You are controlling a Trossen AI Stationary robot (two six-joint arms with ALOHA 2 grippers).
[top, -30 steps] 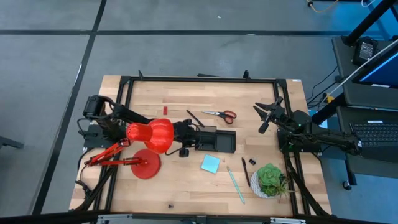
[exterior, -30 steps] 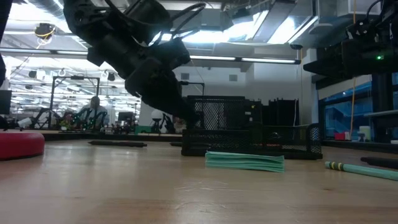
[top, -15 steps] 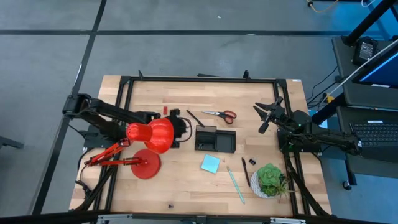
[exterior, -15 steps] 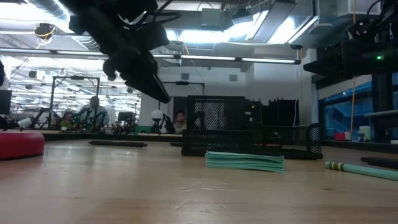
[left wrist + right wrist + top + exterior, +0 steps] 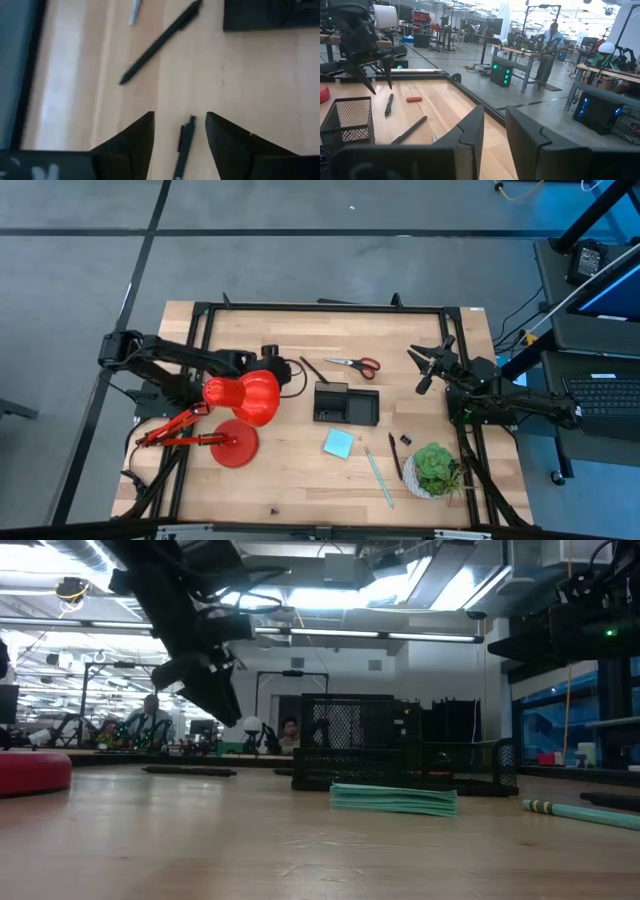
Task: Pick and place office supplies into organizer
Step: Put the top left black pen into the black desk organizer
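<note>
**Left gripper open over a short black pen, organizer off to its right**

From above, the left gripper hangs over the table's left half, just behind the red lamp. The organizer sits mid-table, well to its right. A long black pen lies slanted between the two. The scissors lie behind the organizer. The blue sticky pad and the teal pen lie on its near side, toward the potted plant. The right gripper waits by the table's right edge, fingers spread.

From table height, the left gripper is clear of the wood, left of the organizer. The sticky pad lies flat in front.

The left wrist camera shows the fingers apart. A short black pen lies on the table directly between them. Its length runs along the gap, so the fingers would close across its narrow width. The long pen lies farther ahead, at a slant.

The right wrist camera shows both pens, short and long. A small red piece lies beside them.

The left arm is far nearer, so a straight descent looks like the next move.
</note>
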